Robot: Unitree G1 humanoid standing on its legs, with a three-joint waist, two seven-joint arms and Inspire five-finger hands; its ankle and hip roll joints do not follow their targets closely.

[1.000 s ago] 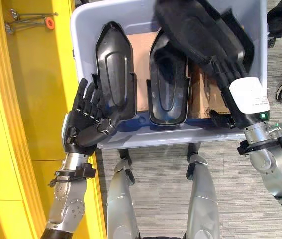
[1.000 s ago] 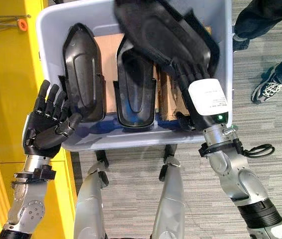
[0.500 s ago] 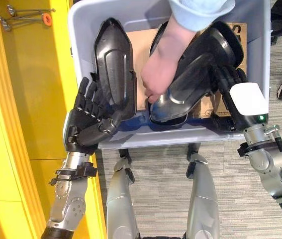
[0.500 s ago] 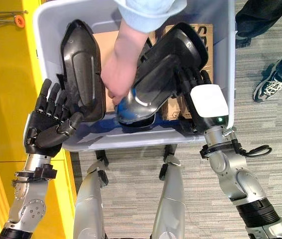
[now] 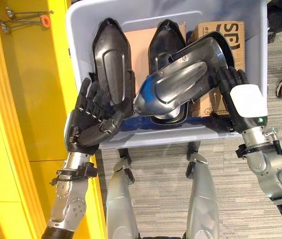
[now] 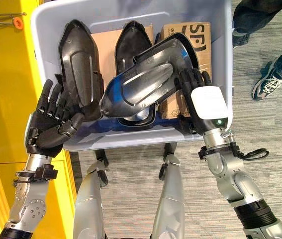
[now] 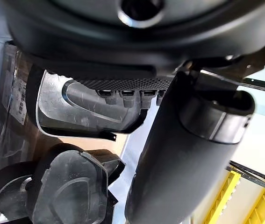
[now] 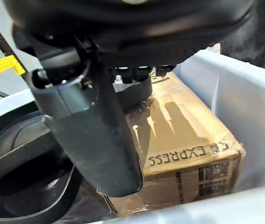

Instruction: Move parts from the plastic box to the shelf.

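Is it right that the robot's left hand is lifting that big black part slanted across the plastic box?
Not quite: the right hand is open beside the slanted black part in the plastic box, as the right eye view shows. The left hand is at another black part by the box's left side.

Grey striped carpet floor [image 5: 230, 199], yellow shelf [image 5: 26, 99] at left

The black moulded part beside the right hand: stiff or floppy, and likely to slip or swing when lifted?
The black part probably stays stiff: it lies across another black part without sagging. Its glossy surface looks slippery. If lifted at one end from the plastic box, it may tend to swing.
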